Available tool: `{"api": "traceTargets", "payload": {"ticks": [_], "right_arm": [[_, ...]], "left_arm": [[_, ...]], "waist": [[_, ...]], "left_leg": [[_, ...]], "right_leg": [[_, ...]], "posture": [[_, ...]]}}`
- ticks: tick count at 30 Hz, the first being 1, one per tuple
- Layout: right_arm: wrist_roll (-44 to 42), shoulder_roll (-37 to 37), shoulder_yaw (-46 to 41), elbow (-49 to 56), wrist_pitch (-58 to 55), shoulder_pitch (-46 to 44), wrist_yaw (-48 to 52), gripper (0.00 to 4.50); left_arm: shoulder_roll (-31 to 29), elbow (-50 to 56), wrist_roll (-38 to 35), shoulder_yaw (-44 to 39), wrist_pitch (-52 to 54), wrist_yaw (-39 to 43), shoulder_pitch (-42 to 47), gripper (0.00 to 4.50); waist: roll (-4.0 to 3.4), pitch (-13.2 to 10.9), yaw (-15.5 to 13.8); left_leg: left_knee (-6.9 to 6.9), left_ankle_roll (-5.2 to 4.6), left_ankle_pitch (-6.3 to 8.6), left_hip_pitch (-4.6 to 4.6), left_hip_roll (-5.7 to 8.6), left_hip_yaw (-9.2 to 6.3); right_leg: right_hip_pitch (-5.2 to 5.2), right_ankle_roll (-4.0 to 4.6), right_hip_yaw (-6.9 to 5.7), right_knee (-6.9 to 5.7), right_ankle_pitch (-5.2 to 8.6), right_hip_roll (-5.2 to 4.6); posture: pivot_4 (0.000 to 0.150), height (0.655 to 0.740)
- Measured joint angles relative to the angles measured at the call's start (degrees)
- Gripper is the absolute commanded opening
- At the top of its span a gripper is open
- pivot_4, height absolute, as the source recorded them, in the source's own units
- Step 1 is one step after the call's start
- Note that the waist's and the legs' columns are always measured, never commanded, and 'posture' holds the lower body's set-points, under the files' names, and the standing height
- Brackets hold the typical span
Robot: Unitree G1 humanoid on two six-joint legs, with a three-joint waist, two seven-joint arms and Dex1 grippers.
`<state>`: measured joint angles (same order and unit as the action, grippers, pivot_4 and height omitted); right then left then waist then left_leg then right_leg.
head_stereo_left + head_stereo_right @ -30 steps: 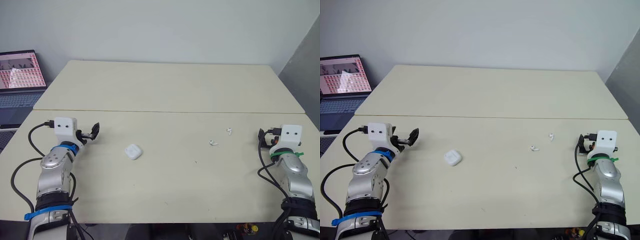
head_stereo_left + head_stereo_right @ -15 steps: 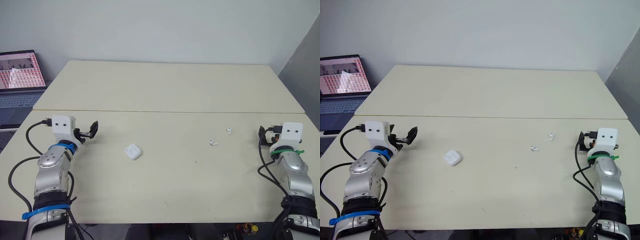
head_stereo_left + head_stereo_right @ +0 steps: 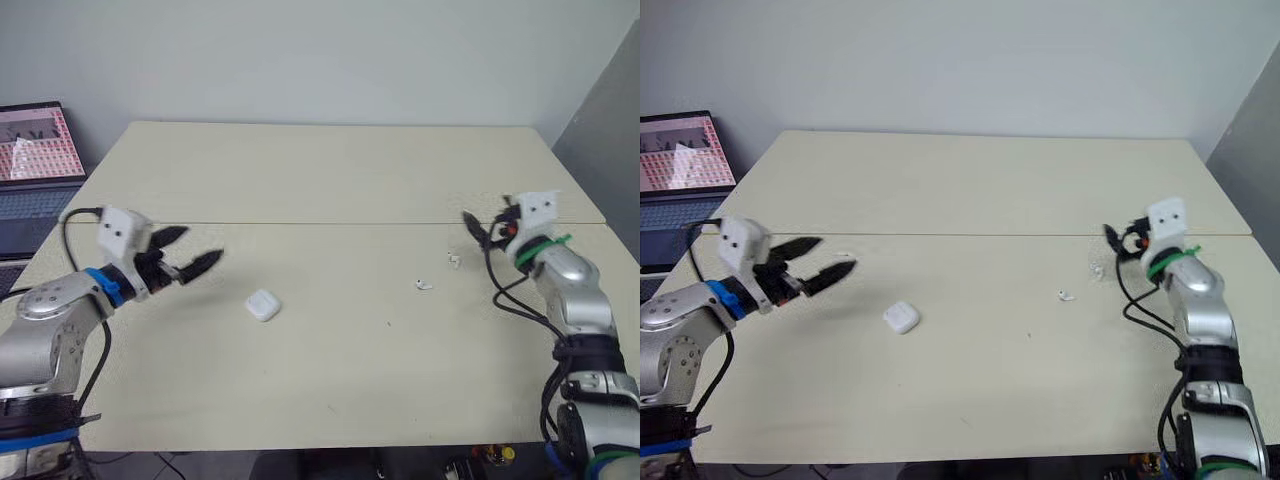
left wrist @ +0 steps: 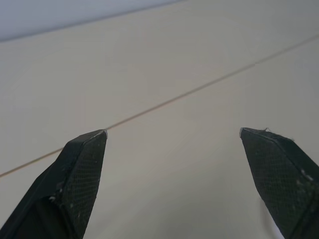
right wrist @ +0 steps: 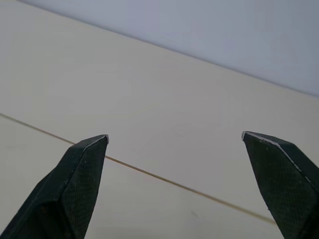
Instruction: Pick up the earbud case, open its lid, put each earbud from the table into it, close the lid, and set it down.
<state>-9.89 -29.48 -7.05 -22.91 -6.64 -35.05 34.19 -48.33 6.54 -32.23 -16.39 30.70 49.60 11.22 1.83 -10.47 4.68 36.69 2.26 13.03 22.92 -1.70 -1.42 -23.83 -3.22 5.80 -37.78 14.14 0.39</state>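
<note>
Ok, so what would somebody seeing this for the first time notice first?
The small white earbud case lies lid down, left of centre on the pale table, with the left gripper held open in the air to its left. Toward the right lie the near earbud and the far earbud, close by the open right gripper. A lit laptop sits off the table's far left.

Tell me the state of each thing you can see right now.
earbud case: lid shut, lying on the table.
near earbud: loose on the table, outside the case.
far earbud: loose on the table, outside the case.
left gripper: open, empty.
right gripper: open, empty.
laptop: open, screen lit.
</note>
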Motion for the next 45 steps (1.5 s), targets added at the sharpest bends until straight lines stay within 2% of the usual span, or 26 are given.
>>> {"api": "traceTargets", "payload": {"ticks": [4, 9, 14, 19, 23, 24, 29, 34, 36, 38, 41, 45], "right_arm": [[-4.86, 3.85, 5.67, 1.45, -1.38, -2.94, 13.69, 4.50], [-9.49, 7.15, 14.97, 10.53, -8.28, 0.43, 26.57, 4.50], [-9.41, 7.07, 20.08, 17.50, -11.63, 3.33, 29.84, 4.50], [-9.32, 5.82, 20.19, 21.07, -13.82, 4.16, 29.73, 4.50], [-9.64, 5.48, 20.12, 23.86, -16.37, 4.18, 29.39, 4.50], [-9.65, 5.47, 20.10, 24.08, -16.54, 4.18, 29.28, 4.50], [-9.62, 5.21, 19.43, 24.22, -16.81, 4.18, 28.02, 4.50], [-9.54, 4.75, 18.57, 24.48, -19.77, 4.18, 24.55, 4.50], [-10.59, 4.73, 17.19, 25.17, -24.48, 4.06, 22.49, 4.50], [-13.58, 5.46, 15.47, 25.74, -30.63, 3.06, 20.44, 4.50], [-18.35, 7.77, 12.93, 25.99, -40.68, -0.38, 16.84, 4.50], [-20.53, 11.67, 12.02, 25.47, -45.43, -2.73, 13.04, 4.50]], "left_arm": [[-1.83, 6.20, -1.56, 4.08, 5.24, 3.33, -2.06, 4.48], [-1.94, 6.76, 2.88, 9.63, 4.15, 3.43, -3.82, 4.48], [1.56, 4.43, 6.28, 11.69, 1.76, 1.54, -3.95, 4.48], [4.77, 0.88, 9.80, 14.64, -1.14, 0.87, -4.29, 4.48], [5.11, -1.30, 11.92, 15.32, -4.15, 1.14, -4.14, 4.48], [5.30, -1.89, 12.10, 15.34, -4.79, 1.26, -4.02, 4.08], [5.64, -3.25, 12.09, 15.19, -5.74, 2.45, -3.38, 2.76], [5.91, -3.28, 13.08, 15.70, -6.86, 3.08, -2.18, 2.76], [6.88, -2.90, 14.69, 16.01, -10.26, 2.32, 0.02, 2.76], [8.09, -3.12, 17.99, 16.43, -18.34, 1.38, 2.84, 2.76], [10.29, -6.44, 26.26, 18.94, -37.92, -1.33, 9.38, 2.76], [11.46, -14.05, 33.62, 22.52, -56.03, -3.05, 12.56, 2.76]], "waist": [[-0.01, -0.01, 0.11], [-0.03, -0.02, -0.03], [-0.04, -0.02, -0.19], [-0.03, -0.02, -0.18], [-0.03, -0.02, -0.19], [-0.03, -0.02, -0.18], [-0.03, -0.02, -0.11], [-0.03, -0.02, -0.19], [-0.03, -0.02, -0.51], [-0.02, -0.02, -0.77], [-0.02, -0.01, -1.13], [-0.04, 0.00, -1.06]], "left_leg": [[-0.05, 0.00, 0.00, -0.01, -0.08, -0.15], [-0.06, 0.00, 0.00, 0.11, -0.06, -0.13], [0.01, 0.00, 0.00, 0.10, -0.05, -0.07], [0.05, 0.00, 0.00, 0.08, -0.05, -0.08], [0.03, 0.00, 0.00, 0.06, -0.06, -0.09], [0.04, 0.00, 0.00, 0.05, -0.06, -0.08], [0.08, 0.00, 0.00, 0.06, -0.05, -0.05], [0.06, 0.00, 0.00, 0.11, -0.04, -0.08], [0.08, 0.00, 0.00, 0.13, -0.04, -0.09], [0.10, 0.00, 0.00, 0.13, -0.04, -0.08], [0.10, 0.00, 0.00, 0.09, -0.04, -0.02], [-0.01, 0.00, 0.00, 0.09, -0.05, 0.00]], "right_leg": [[0.00, 0.11, -0.15, -0.03, 0.06, 0.11], [-0.18, 0.14, -0.12, -0.10, 0.08, 0.08], [-0.21, 0.13, -0.11, -0.16, 0.08, 0.05], [-0.21, 0.13, -0.11, -0.21, 0.08, 0.06], [-0.21, 0.15, -0.12, -0.22, 0.09, 0.07], [-0.20, 0.14, -0.11, -0.22, 0.08, 0.07], [-0.19, 0.13, -0.08, -0.21, 0.08, 0.06], [-0.22, 0.13, -0.11, -0.20, 0.08, 0.06], [-0.22, 0.13, -0.11, -0.21, 0.07, 0.06], [-0.22, 0.13, -0.09, -0.21, 0.06, 0.06], [-0.21, 0.43, -0.06, -0.20, -0.13, 0.06], [-0.24, 0.44, -0.06, -0.19, -0.12, 0.07]], "posture": [[0.150, 0.7400], [0.150, 0.7400], [0.150, 0.7400], [0.150, 0.7400], [0.150, 0.7400], [0.150, 0.7400], [0.150, 0.7400], [0.150, 0.7400], [0.150, 0.7400], [0.150, 0.7400], [0.150, 0.7400], [0.150, 0.7400]]}}
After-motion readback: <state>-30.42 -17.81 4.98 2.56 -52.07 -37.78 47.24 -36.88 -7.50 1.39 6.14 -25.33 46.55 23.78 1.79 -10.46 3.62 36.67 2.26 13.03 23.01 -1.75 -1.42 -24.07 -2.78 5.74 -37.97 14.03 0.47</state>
